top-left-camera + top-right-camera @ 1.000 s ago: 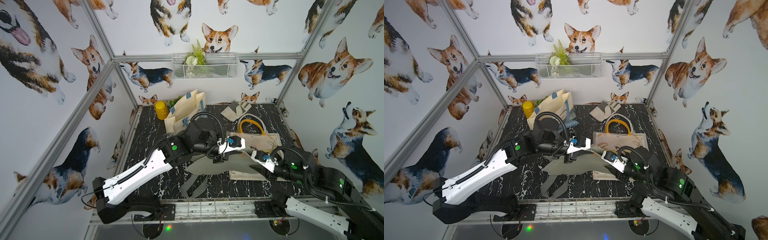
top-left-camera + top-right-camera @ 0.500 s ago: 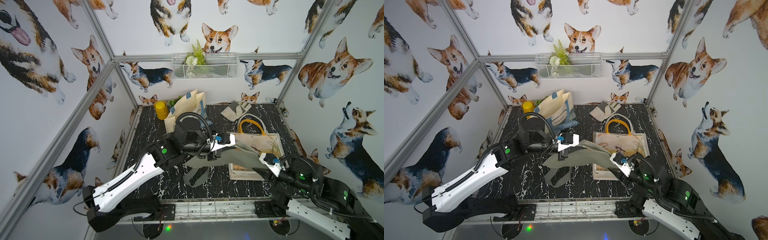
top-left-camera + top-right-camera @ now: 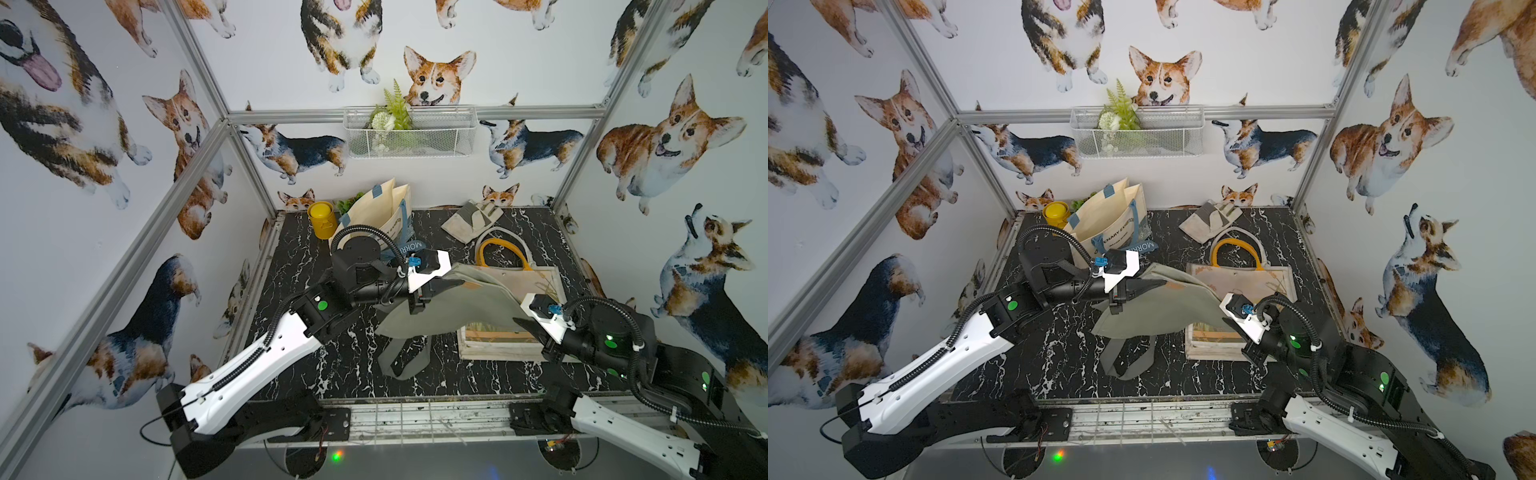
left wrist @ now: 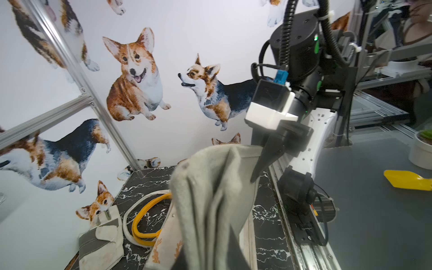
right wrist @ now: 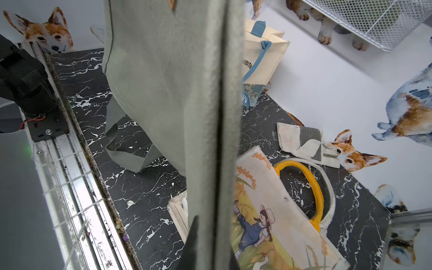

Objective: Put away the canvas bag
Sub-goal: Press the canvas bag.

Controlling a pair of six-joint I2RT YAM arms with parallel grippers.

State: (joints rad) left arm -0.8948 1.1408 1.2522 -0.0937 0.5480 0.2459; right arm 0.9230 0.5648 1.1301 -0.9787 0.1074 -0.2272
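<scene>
The grey-green canvas bag hangs stretched above the middle of the table between both arms. Its strap droops onto the black marble tabletop. My left gripper is shut on one bunched end of it. In the left wrist view the folds fill the gap between the dark fingers of that gripper. My right gripper is shut on the opposite edge. In the right wrist view the bag's hem runs straight into that gripper.
An illustrated tote with yellow handles lies flat under the bag's right end. A cream tote with blue straps stands at the back, beside a yellow jar. A work glove lies back right. A wire basket hangs on the back wall.
My left gripper has drawn its end of the bag back to the left. My right gripper has shut on the bag's other edge, and the bag now spans both.
</scene>
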